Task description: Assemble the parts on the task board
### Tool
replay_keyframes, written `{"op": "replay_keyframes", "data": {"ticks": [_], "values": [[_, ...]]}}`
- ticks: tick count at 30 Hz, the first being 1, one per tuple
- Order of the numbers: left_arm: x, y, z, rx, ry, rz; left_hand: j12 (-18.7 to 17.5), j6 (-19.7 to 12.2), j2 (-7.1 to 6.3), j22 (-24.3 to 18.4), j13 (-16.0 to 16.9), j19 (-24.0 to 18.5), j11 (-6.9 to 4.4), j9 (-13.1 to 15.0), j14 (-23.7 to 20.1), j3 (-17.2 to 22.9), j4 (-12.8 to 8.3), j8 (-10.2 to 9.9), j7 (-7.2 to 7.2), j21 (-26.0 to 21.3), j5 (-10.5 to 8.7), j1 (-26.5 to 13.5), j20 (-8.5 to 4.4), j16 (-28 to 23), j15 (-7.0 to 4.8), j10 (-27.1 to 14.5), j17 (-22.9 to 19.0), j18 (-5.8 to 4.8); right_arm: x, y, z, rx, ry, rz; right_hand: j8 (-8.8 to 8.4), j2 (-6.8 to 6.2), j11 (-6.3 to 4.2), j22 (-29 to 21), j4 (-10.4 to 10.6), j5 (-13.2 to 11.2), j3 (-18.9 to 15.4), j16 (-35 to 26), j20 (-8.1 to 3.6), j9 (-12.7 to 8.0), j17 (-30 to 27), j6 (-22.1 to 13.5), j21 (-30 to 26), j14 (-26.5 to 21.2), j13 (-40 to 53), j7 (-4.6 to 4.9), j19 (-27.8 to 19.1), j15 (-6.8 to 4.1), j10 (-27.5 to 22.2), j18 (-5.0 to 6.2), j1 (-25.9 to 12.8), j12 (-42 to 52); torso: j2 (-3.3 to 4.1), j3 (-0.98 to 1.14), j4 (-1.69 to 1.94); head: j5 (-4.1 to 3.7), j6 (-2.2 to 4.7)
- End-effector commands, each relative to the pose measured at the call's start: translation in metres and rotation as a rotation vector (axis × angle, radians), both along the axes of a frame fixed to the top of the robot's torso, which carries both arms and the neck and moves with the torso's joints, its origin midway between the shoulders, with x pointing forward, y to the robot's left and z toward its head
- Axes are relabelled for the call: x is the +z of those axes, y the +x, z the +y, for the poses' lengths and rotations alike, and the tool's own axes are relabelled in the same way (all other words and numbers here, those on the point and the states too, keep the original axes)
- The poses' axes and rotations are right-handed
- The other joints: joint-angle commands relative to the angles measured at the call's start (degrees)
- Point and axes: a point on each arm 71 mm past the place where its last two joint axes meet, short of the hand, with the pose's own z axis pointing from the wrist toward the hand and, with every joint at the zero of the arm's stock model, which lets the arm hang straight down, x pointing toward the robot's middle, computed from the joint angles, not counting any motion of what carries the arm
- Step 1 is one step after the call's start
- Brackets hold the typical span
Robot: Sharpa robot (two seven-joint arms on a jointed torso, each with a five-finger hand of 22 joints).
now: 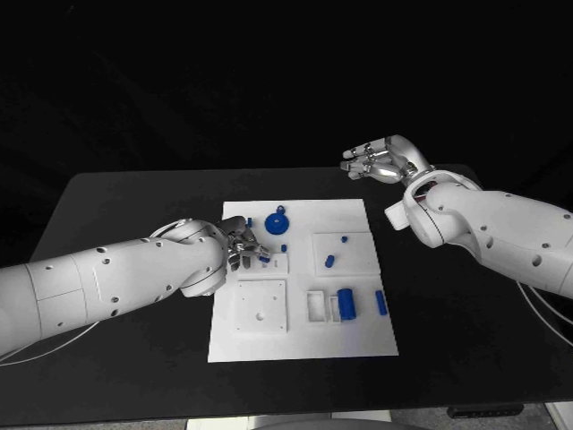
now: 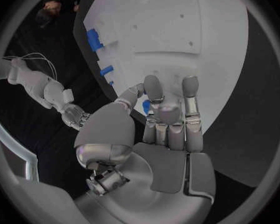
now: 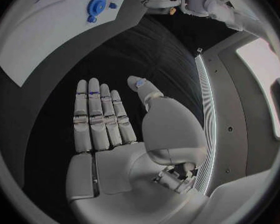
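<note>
A: Where is your left robot hand [image 1: 239, 247]?

B: You have it over the task board's [image 1: 303, 279] left edge, fingers curled round a small blue part [image 2: 145, 106] that shows between thumb and fingers in the left wrist view.

A: And the right robot hand [image 1: 383, 161]?

B: It hangs flat and spread above the desk's [image 1: 119, 206] far edge, holding nothing, well apart from the board.

A: What do you see on the board?

B: A white plate mid-desk. One blue gear [image 1: 279, 222] lies near its far edge, and I count about six small blue pieces, among them a block [image 1: 346, 302] beside a bar [image 1: 380, 302].
</note>
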Motion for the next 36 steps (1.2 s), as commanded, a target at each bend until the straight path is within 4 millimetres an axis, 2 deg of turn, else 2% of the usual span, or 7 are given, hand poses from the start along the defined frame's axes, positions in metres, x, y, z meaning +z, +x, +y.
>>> {"op": "replay_keyframes", "data": {"ticks": [1,7,18,31,36], "values": [[-0.0006,-0.0001,-0.0028,-0.019,0.014,-0.032,0.21,14.52,1.93,1.1,-0.05,0.0,-0.65,51.81,0.15,1.5,-1.28,0.31,-7.19,-0.14,0.0,2.23,0.33,-0.37,0.03,2.74,-0.04,0.83,0.0,-0.0007,0.0014,0.017,0.011,0.005,-0.11,-0.12,0.23,-0.05,0.46,0.37,0.11,-0.16,0.02,-0.06,-0.09,0.24,0.1,-0.45,-0.06,0.1,-0.25,-0.03,-0.39,-0.41,-0.15,-0.2,0.06,-0.02,-0.02,-0.02,-0.07],[-0.0039,-0.0006,-0.0017,-0.025,0.029,-0.045,0.22,14.55,1.83,1.11,-0.14,0.04,-0.64,51.72,0.18,1.44,-1.18,0.34,-7.2,-0.15,-0.07,2.41,0.34,-0.42,0.03,2.74,-0.11,0.85,-0.0001,-0.0007,0.0006,0.015,0.014,0.008,-0.11,-0.12,0.23,-0.05,0.46,0.37,0.11,-0.16,0.02,-0.06,-0.09,0.24,0.1,-0.45,-0.06,0.1,-0.25,-0.03,-0.39,-0.41,-0.15,-0.2,0.03,-0.11,-0.02,-0.15,-0.23],[-0.0073,-0.0019,0.0002,-0.038,0.061,-0.017,0.21,14.51,1.75,1.09,-0.21,0.02,-0.62,51.65,0.17,1.36,-1.08,0.33,-7.19,-0.2,-0.18,2.46,0.35,-0.47,0.06,2.74,-0.22,0.83,-0.002,-0.0005,0.0009,0.016,0.016,0.013,-0.11,-0.18,0.24,-0.06,0.65,0.42,0.14,-0.17,0.03,-0.06,-0.09,0.23,0.08,-0.47,-0.06,0.1,-0.28,-0.02,-0.42,-0.41,-0.11,-0.21,0.01,-0.13,0.05,-0.05,-0.44],[-0.0097,-0.0036,0.0023,-0.049,0.082,0.017,0.24,14.52,1.69,1.11,-0.24,0.02,-0.62,51.61,0.19,1.34,-1.11,0.35,-7.19,-0.23,-0.19,2.58,0.32,-0.47,0.09,2.74,-0.23,0.78,-0.0034,-0.0003,0.0011,0.017,0.017,0.016,-0.13,-0.18,0.24,-0.06,0.75,0.46,0.19,-0.17,0.03,-0.06,-0.09,0.2,0.08,-0.46,-0.06,0.11,-0.29,-0.02,-0.41,-0.4,-0.09,-0.19,-0.01,-0.07,0.04,-0.08,-0.67],[-0.0104,-0.004,0.0031,-0.053,0.089,0.026,0.23,14.49,1.99,1.1,-0.28,-0.03,-0.61,51.58,0.11,1.38,-0.93,0.36,-7.17,-0.28,-0.28,2.49,0.3,-0.52,0.1,2.74,-0.38,0.72,-0.0037,-0.0002,0.0012,0.017,0.017,0.016,-0.12,-0.19,0.25,-0.06,0.77,0.48,0.2,-0.17,0.04,-0.06,-0.09,0.21,0.07,-0.48,-0.06,0.11,-0.31,-0.01,-0.44,-0.41,-0.08,-0.2,-0.02,-0.12,0.01,-0.42,-0.79]]}}
